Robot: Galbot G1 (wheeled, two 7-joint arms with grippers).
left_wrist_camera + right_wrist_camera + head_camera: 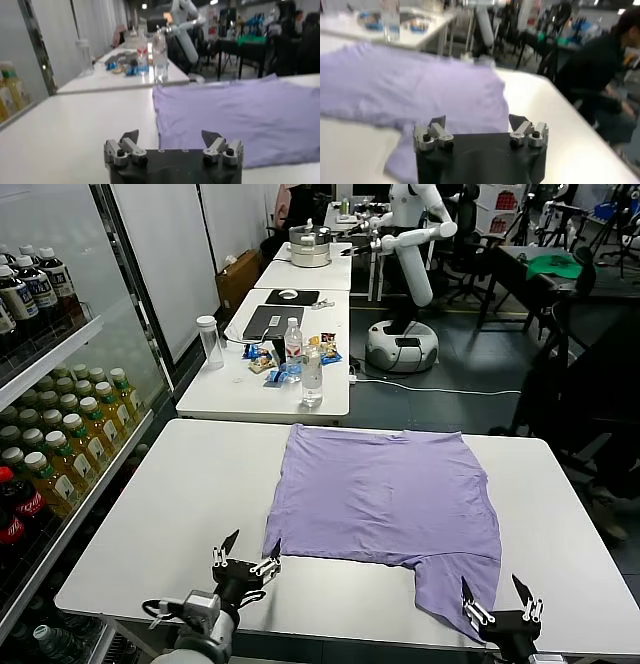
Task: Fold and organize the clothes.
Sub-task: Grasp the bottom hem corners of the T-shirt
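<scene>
On the white table (180,514) a lavender T-shirt (390,494) lies flat, its length running from left to right. Both pincers gape empty at its near edge: left gripper (243,562) beside the near-left corner, right gripper (497,602) nearer, at the sleeve.

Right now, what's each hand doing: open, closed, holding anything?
Left hand: open, empty, just short of the T-shirt's near left corner.
Right hand: open, empty, at the shirt's near right sleeve.

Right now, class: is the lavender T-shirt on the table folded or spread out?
Spread. The T-shirt lies flat in one layer on the white table, no fold visible; the open left gripper and right gripper hold nothing.
</scene>
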